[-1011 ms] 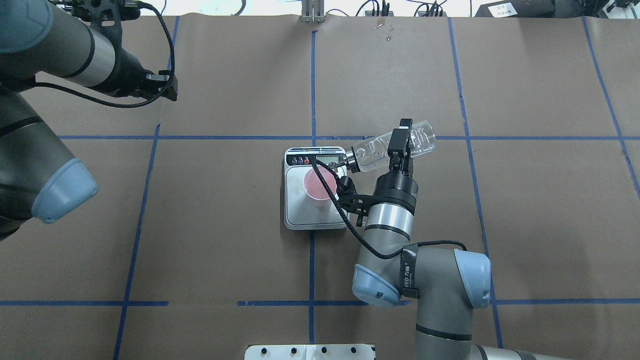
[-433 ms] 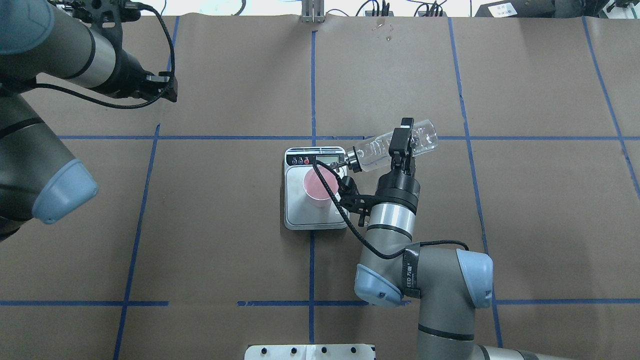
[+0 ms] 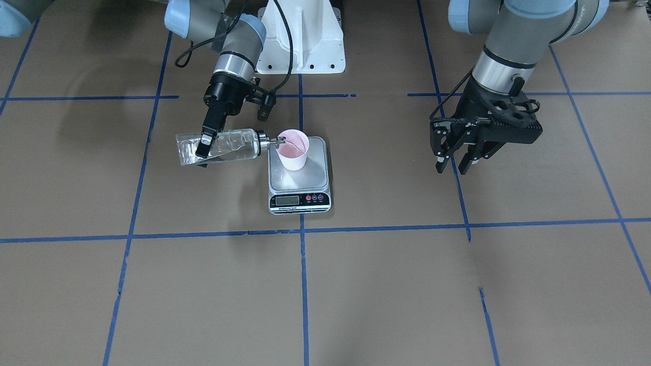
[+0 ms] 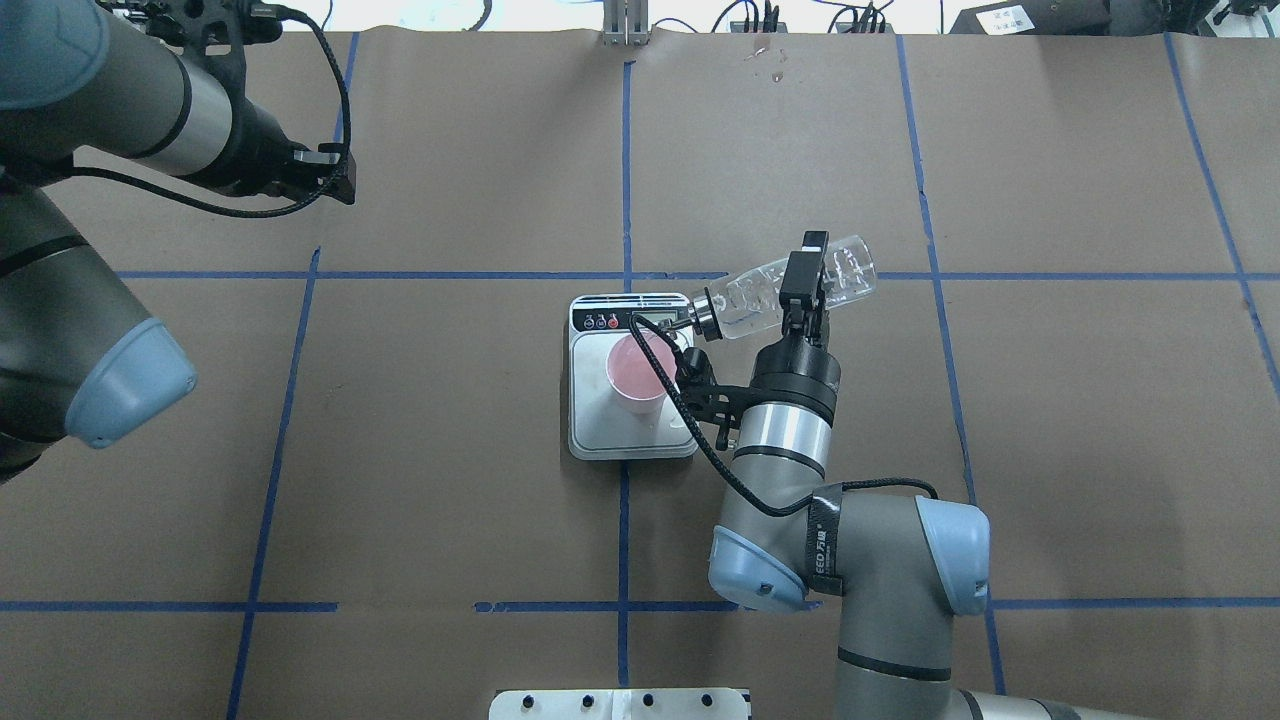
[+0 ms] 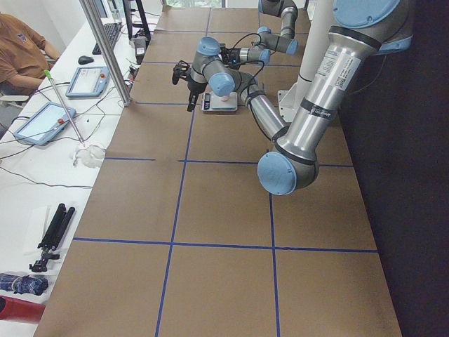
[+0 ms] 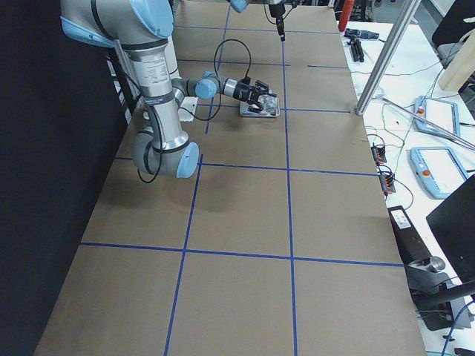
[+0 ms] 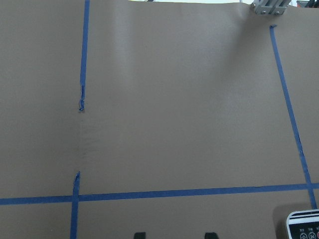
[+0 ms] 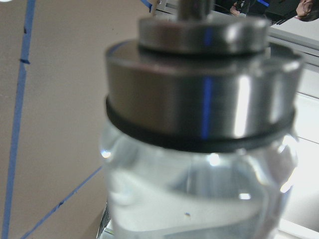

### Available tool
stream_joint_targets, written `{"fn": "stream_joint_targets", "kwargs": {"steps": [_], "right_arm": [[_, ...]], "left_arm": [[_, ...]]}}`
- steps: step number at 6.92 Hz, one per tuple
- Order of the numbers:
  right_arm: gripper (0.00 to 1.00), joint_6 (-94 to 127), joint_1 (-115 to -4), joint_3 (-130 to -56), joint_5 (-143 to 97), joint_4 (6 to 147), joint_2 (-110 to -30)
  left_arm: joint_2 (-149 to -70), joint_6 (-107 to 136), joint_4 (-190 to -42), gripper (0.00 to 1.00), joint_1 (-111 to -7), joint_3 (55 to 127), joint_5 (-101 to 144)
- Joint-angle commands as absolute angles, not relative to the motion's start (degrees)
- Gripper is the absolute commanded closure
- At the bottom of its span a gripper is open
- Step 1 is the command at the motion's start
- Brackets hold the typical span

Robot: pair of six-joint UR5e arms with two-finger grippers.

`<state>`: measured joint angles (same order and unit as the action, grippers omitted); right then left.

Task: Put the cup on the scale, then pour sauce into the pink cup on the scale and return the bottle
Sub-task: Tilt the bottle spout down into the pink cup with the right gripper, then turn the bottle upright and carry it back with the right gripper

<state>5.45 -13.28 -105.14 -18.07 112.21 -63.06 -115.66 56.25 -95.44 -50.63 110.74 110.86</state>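
Near the tabletop [image 3: 386, 284] centre, the cup [image 3: 293, 149] stands upright on the scale [image 3: 300, 179], on the side away from the display. My right hand [image 4: 803, 290] is clamped across the bottle [image 3: 234, 145], tipped nearly flat, spout at the cup's rim, clear sauce [image 3: 218, 154] lying along its lower side. My left hand [image 3: 452, 165] hangs well apart, fingers spread, holding nothing.

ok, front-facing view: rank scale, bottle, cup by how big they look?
1. scale, largest footprint.
2. bottle, longer than the scale but slimmer; it is held off the table, so a bit nearer the camera.
3. cup, clearly smallest.
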Motion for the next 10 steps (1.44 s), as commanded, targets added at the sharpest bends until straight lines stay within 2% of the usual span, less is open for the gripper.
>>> {"fn": "stream_joint_targets", "kwargs": {"steps": [1, 5, 8, 10], "right_arm": [[1.0, 8.8, -13.4, -107.6, -18.9, 112.0, -63.5], [1.0, 24.0, -12.4, -107.0, -21.7, 103.5, -66.4], [1.0, 48.9, -10.8, -105.6, -26.9, 95.1, -68.0], [1.0, 57.6, -10.7, -105.7, -30.4, 87.7, -70.4]], "left_arm": [[-115.7, 56.2, -95.5, 0.5, -50.6, 110.7, 110.8], [-115.7, 56.3, -95.5, 0.5, -50.6, 110.7, 110.8], [-115.7, 56.3, -95.4, 0.5, -50.6, 110.8, 110.8], [-115.7, 56.3, -95.4, 0.5, -50.6, 110.8, 110.8]]}}
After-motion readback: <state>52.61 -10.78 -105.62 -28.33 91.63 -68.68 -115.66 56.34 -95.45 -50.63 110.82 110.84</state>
